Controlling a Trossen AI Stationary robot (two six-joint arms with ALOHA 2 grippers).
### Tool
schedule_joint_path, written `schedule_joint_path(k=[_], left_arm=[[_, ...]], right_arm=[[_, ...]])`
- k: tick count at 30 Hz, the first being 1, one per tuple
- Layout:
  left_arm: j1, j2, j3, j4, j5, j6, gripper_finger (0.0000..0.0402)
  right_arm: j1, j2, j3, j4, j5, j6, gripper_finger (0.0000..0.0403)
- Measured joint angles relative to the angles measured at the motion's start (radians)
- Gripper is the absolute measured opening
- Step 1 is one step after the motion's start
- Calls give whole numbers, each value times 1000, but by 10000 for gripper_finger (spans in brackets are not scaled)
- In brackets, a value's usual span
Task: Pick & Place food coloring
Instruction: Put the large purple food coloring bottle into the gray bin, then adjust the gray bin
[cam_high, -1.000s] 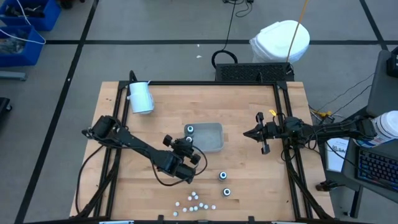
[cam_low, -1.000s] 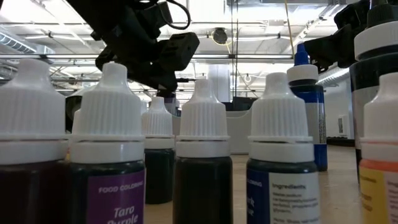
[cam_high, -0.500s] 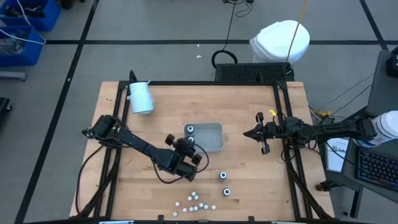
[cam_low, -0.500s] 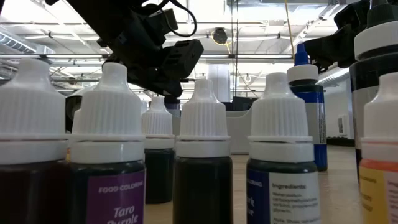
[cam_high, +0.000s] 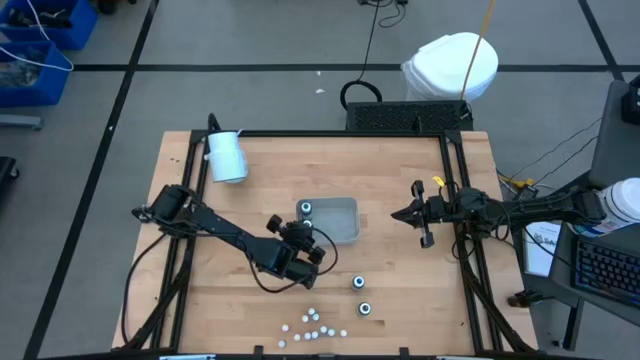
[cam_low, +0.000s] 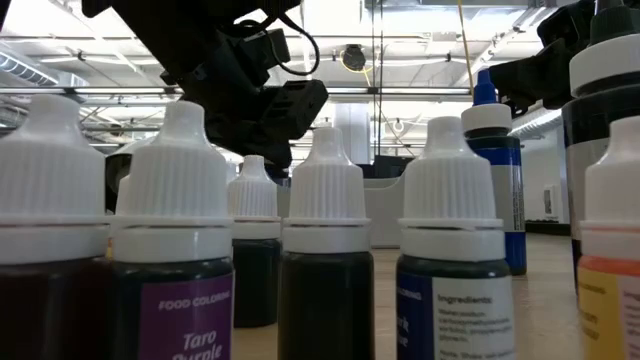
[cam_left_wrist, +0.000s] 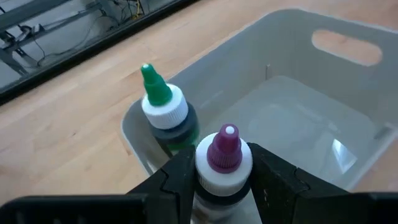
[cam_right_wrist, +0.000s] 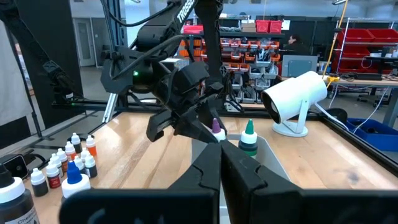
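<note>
Two arms were on my screens over a pale wooden table (cam_high: 400, 320) framed by black rails. The left gripper (cam_left_wrist: 219, 177) hung above the near corner of the pale grey tray (cam_left_wrist: 298, 124) at the table's middle, its fingers (cam_left_wrist: 171, 183) clamped on a purple-capped bottle (cam_left_wrist: 224, 155) of food coloring, held upright. Inside the tray, at its far left corner, a green-capped bottle (cam_left_wrist: 163, 109) stood upright, just beside the held one. From overhead I counted two more dark round bottles (cam_high: 361, 296) standing on the bare wood between the tray and the front edge, and a cluster of tiny white-capped bottles (cam_high: 313, 327) close to that edge; the level camera sat right behind those, so their ribbed white caps (cam_low: 180, 170) filled its picture. The right gripper (cam_right_wrist: 219, 165) waited at the table's right side, its fingers pressed together on nothing, pointing toward the tray. A white cylinder (cam_high: 226, 157) on a stand sat near the far left corner. Around the table lay grey floor (cam_high: 250, 90) marked with dark lines, a blue bin (cam_high: 40, 50) at far left, and a keyboard (cam_high: 608, 270) on a desk at right. Beyond the table I could see shelving with red bins (cam_right_wrist: 367, 43).
</note>
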Motion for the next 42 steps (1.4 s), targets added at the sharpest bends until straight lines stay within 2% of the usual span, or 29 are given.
schedule_joint_path(k=[24,35,42], left_arm=[[12,10,-28,37,45,0,138],[-2,5,-32,34,90,38,246],[-3,-48,-33,60,63,138,280]], right_arm=[[0,0,0,-7,0,0,0],[0,0,0,-7,0,0,0],[0,0,0,-8,0,0,0]])
